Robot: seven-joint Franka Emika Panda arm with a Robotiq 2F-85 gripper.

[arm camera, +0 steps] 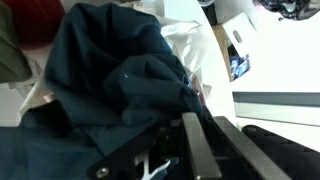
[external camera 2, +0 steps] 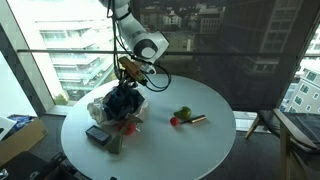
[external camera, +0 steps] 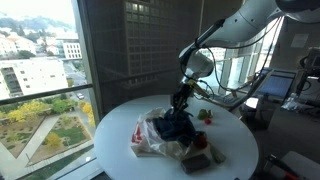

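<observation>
Exterior view: robot gripper (external camera: 180,102) down at frame centre on crumpled dark blue cloth (external camera: 177,125). Cloth heaped over white plastic bag (external camera: 148,138) on round white table (external camera: 232,138).
Exterior view: cloth (external camera 2: 122,104) left of centre, gripper (external camera 2: 128,82) on top.
Wrist view: cloth (arm camera: 100,80) fills left half of frame. Jaws nearly together at lower right, pinching fold.

**Odds and ends around the round counter**

The white counter (external camera 2: 200,150) fills the middle of both exterior views. A crumpled plastic bag (external camera: 147,140) sits left of centre, with a flat dark box (external camera 2: 97,134) just beside it. A small red-and-green piece (external camera 2: 181,116) lies apart at centre. City buildings (external camera: 35,65) show upper left, through the window.
</observation>
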